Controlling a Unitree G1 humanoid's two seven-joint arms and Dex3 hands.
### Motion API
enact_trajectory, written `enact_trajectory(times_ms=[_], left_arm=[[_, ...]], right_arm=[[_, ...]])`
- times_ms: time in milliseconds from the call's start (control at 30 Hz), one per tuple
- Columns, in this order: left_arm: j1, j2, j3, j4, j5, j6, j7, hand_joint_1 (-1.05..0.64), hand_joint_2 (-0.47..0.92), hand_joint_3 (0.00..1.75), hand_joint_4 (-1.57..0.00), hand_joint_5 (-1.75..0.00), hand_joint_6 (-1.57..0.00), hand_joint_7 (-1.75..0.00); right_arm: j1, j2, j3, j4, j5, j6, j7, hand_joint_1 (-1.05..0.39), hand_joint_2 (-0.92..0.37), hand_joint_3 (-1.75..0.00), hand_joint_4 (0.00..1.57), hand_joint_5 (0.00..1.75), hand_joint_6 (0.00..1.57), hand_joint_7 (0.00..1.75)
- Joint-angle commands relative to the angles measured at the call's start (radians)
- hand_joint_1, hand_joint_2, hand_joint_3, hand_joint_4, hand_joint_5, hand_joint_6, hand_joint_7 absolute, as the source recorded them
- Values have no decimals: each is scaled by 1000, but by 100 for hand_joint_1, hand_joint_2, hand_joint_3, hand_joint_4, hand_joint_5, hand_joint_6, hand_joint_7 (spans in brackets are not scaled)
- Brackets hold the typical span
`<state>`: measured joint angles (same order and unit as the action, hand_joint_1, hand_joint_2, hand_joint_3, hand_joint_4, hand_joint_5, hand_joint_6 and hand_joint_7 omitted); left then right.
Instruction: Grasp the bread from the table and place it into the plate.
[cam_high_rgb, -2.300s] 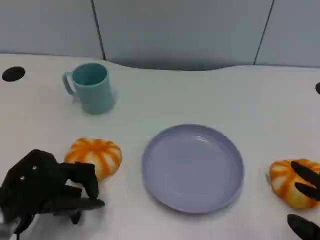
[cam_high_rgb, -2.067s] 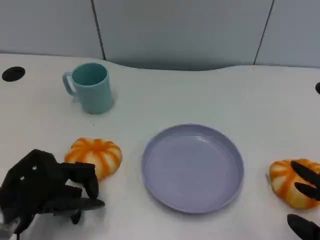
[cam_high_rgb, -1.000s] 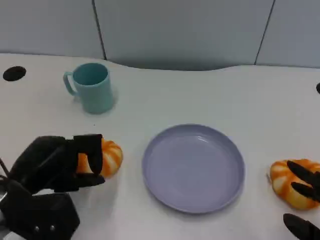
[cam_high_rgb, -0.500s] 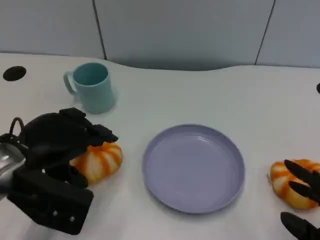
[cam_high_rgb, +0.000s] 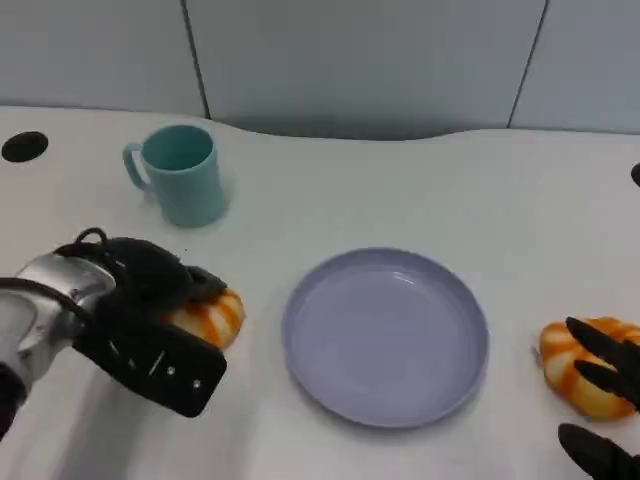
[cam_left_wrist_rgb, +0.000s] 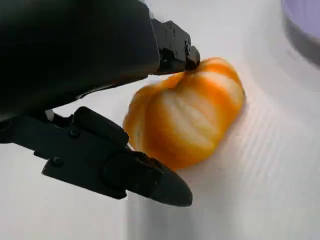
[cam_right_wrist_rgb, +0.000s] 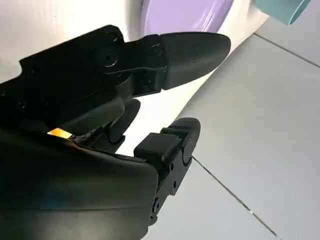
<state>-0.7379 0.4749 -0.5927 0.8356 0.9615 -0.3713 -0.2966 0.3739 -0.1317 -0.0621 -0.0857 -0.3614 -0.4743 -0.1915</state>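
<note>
My left robot hand (cam_high_rgb: 160, 285) lay over the near-left bread (cam_high_rgb: 208, 316), covering its left half in the head view. The bread sat on the white surface (cam_high_rgb: 400, 190), to the left of the plate (cam_high_rgb: 385, 335) and apart from its rim. In the left wrist view one of my fingers (cam_left_wrist_rgb: 172, 47) touched the top edge of that bread (cam_left_wrist_rgb: 187, 120), while another finger (cam_left_wrist_rgb: 150, 182) reached along the surface just beside its lower edge. My fingers were spread to either side of the loaf, and I could not tell whether they were already clamped on it or only set around it; the bread rested on the surface.

The plate was lavender, round and shallow, and sat near the middle of the surface with nothing in it. A teal mug (cam_high_rgb: 180, 175) stood upright behind my left robot hand, handle to the left, well apart from the plate.

At the right edge a second orange-and-white bread (cam_high_rgb: 575, 360) lay on the surface, to the right of the plate. My right robot hand (cam_high_rgb: 605, 400) was beside it with fingers apart, the fingertips (cam_high_rgb: 585, 335) over its near side, holding nothing. The right wrist view showed those fingers (cam_right_wrist_rgb: 190, 47) spread, with the plate's rim (cam_right_wrist_rgb: 200, 15) beyond them.
</note>
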Motion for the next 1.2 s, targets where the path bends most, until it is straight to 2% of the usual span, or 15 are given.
enact_trajectory(times_ms=[33,167,333,500,633,733,767,833,900,933,1000,1033,1067,1100,1200], left_arm=[[-62,-47,-74,172,45,11,109,-86,92,13,-2,-1,-9,-1],[-83,-82,-137,269,75,39,191,-88,92,28,0,0,-5,-1],[-78,-110,-189,363,91,68,368,-82,92,33,-7,-4,-5,-1],[-73,-144,-175,424,47,131,485,-59,92,32,-32,-15,-22,-7],[-85,-164,-156,447,2,148,487,-41,92,23,-50,-23,-34,-10],[-103,-176,-139,465,-29,149,451,-33,92,18,-64,-29,-34,-6],[-108,-176,-139,470,-34,144,448,-30,92,13,-68,-37,-34,-4],[-121,-175,-143,481,-38,138,426,-29,91,6,-73,-64,-53,-6],[-135,-176,-147,489,-38,141,400,-30,91,2,-72,-86,-64,-4],[-139,-176,-149,492,-38,144,394,-32,90,1,-68,-111,-75,-6],[-144,-174,-145,493,-43,143,395,-33,89,0,-65,-126,-81,-6],[-146,-173,-141,492,-48,143,396,-34,90,1,-56,-150,-81,-47],[-148,-173,-138,492,-52,143,397,-35,90,1,-52,-162,-67,-88],[-149,-173,-138,492,-56,143,397,-35,91,1,-49,-168,-60,-110],[-145,-176,-85,486,-121,130,398,-33,91,3,-50,-174,-52,-135]], right_arm=[[3,-10,-12,0,7,-10,-9,-35,-92,-32,82,1,61,0],[7,-11,-13,-7,3,-8,-8,-35,-92,-33,80,0,61,0],[6,-13,-17,-1,1,-24,-18,-37,-92,-32,87,3,62,0],[0,-19,-20,8,-3,-40,-24,-36,-92,-32,86,3,62,0],[-1,-18,-20,7,3,-41,-21,-36,-92,-33,85,2,61,0],[3,-15,-20,-4,-1,-32,-21,-37,-92,-33,83,1,61,0],[4,-14,-20,-7,-4,-28,-22,-37,-92,-33,83,1,61,0],[7,-14,-20,-12,-7,-26,-22,-37,-92,-33,82,0,61,0],[9,-13,-19,-17,-6,-23,-20,-36,-92,-33,82,0,61,0],[9,-12,-19,-19,-5,-22,-20,-36,-92,-33,82,0,60,0],[11,-13,-19,-21,-10,-22,-22,-36,-92,-33,82,0,60,0],[11,-13,-20,-22,-15,-24,-25,-36,-92,-34,81,0,60,0],[11,-14,-20,-22,-18,-25,-27,-36,-92,-34,80,0,60,0],[11,-14,-21,-23,-20,-25,-28,-36,-92,-34,80,0,60,0],[10,-14,-21,-23,-15,-25,-23,-36,-92,-34,81,1,60,0]])
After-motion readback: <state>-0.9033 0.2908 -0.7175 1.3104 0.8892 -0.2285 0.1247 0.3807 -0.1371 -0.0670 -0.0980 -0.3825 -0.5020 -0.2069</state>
